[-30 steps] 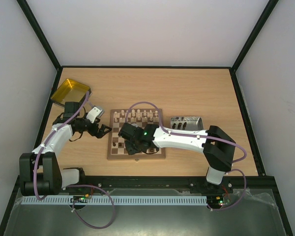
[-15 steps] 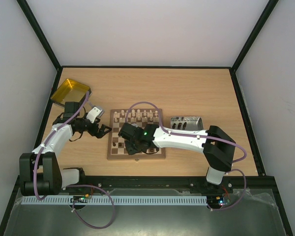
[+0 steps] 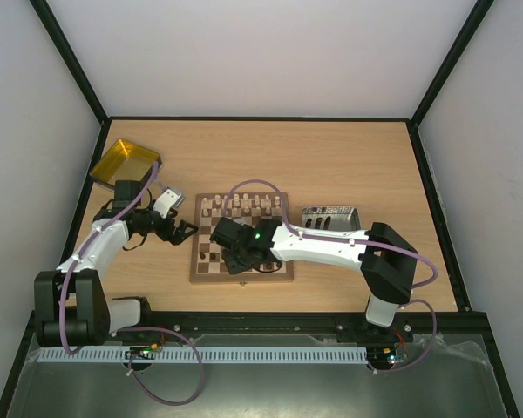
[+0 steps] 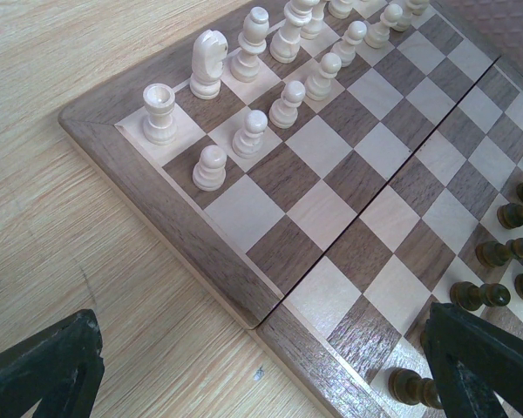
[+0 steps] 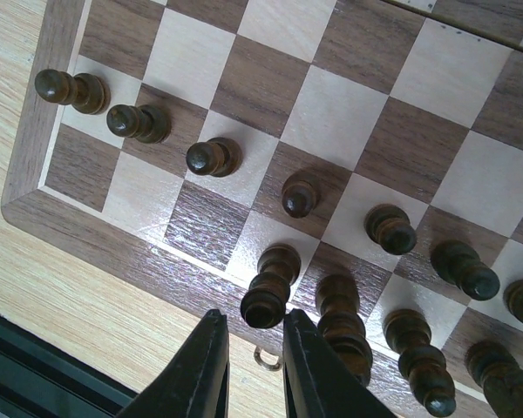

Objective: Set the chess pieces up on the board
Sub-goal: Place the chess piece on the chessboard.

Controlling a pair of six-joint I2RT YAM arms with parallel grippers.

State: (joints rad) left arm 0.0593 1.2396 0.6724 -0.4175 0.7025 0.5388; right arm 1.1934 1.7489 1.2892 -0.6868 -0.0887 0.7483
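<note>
The board (image 3: 244, 279) lies mid-table. Cream chess pieces (image 3: 244, 205) fill its far rows, seen close in the left wrist view (image 4: 248, 132). Dark chess pieces (image 5: 211, 158) stand along its near rows. My right gripper (image 5: 254, 319) hangs over the board's near left part (image 3: 235, 259), its fingers drawn in narrowly on the head of one dark piece (image 5: 266, 300) that stands upright in the near row. My left gripper (image 4: 261, 374) is wide open and empty, low over the board's left edge (image 3: 182, 229), one finger (image 4: 44, 366) above the table and the other above the checks.
A yellow translucent tray (image 3: 125, 161) sits at the far left, behind the left arm. A grey metallic tray (image 3: 331, 218) lies just right of the board, partly under the right arm. A small metal clasp (image 5: 263, 355) sticks out of the board's near edge.
</note>
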